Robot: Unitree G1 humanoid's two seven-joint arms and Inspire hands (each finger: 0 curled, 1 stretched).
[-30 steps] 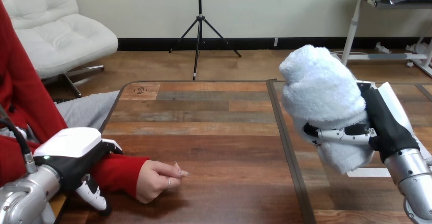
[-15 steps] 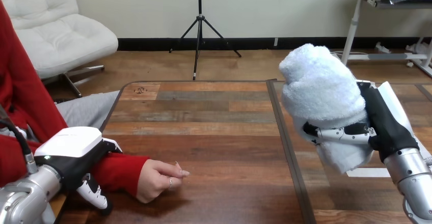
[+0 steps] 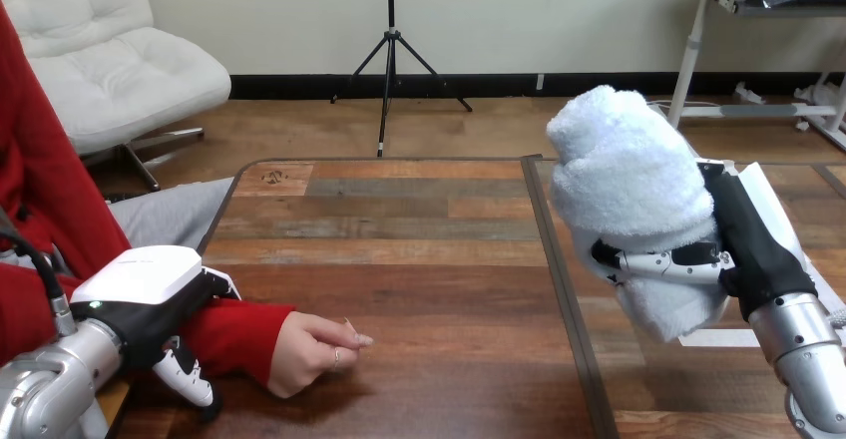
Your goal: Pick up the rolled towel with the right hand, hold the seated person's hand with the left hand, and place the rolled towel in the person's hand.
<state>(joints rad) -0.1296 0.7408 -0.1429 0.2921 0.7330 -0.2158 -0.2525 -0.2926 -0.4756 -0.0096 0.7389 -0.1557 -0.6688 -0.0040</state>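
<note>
Step in hand: the rolled towel (image 3: 624, 175) is already sitting in the right hand (image 3: 750, 241), clear of the table (image 3: 419, 259), and the left hand (image 3: 150, 304) is gripping the person's forearm (image 3: 231, 334). I am judging the holding step to be the one in hand, with the placing not yet begun.
Towel's place: it is hanging in the air well to the right of the person's hand (image 3: 309, 351) and higher than it, beyond the table's dark seam (image 3: 559, 289).
Right-hand fingers: they are wrapping across the towel's lower half and clamping it against the black palm, a white finger denting the pile.
Left-hand fingers: they are curling round the red sleeve just left of the person's hand, showing on both its far and near sides. They are closing on the forearm, not on the hand itself.
Person's hand: it is resting on the table, fingers loosely folded in, palm not facing up.
Next move: it is probably calling for the towel to be carried leftward and down to the person's hand, which would need to be opening or turning up to receive it.
Materials: the towel is looking thick, fluffy and white, a fat soft roll bulging above the grip and likely squashing easily. The table is showing hard, smooth wooden planks in mixed browns. The robot's hands are showing rigid white shells over black.
</note>
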